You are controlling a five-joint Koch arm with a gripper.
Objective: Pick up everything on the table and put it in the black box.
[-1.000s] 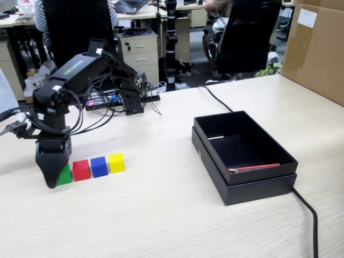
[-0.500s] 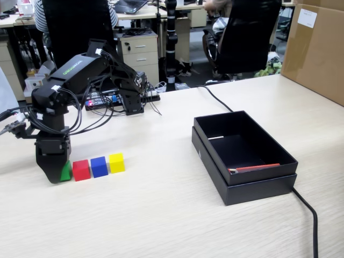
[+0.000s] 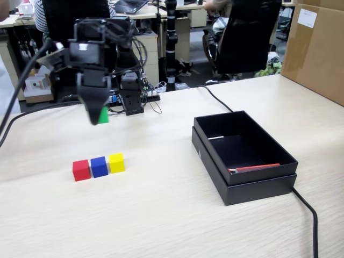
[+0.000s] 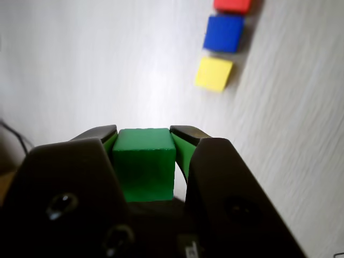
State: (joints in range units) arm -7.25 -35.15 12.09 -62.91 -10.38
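Above the pale table (image 3: 161,215) our gripper (image 4: 144,134) hangs clamped on the green cube (image 4: 144,161), and we judge the black box (image 3: 269,185) well off to its right in the fixed view, long axis running away from that camera.

Soft, even indoor light is falling from above in the fixed view, leaving the table (image 3: 161,215) pale and only faintly shadowed; the black box (image 3: 242,161) is casting a thin dark edge along its near side. The picture is looking slightly grainy. In the wrist view a bright glare patch is washing out the wood grain above the green cube (image 4: 144,164), the gripper (image 4: 144,134) is looming dark and soft-focused at the bottom, and the far cubes are blurring slightly.
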